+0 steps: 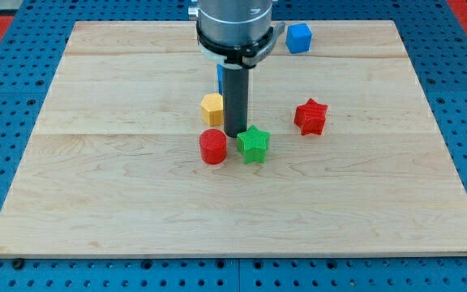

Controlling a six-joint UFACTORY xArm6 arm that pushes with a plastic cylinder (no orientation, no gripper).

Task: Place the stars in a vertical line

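A green star [253, 144] lies near the board's middle. A red star [310, 117] lies to its upper right, apart from it. My tip [235, 134] stands just to the upper left of the green star, at or very near its edge, to the right of the yellow block and the red cylinder. The rod rises from there to the arm's head at the view's top.
A red cylinder [213, 147] sits left of the green star. A yellow hexagonal block [212, 108] sits left of the rod. A blue cube [298, 37] lies at the top. Another blue block [220, 77] is mostly hidden behind the rod. The wooden board [96, 203] lies on a blue pegboard.
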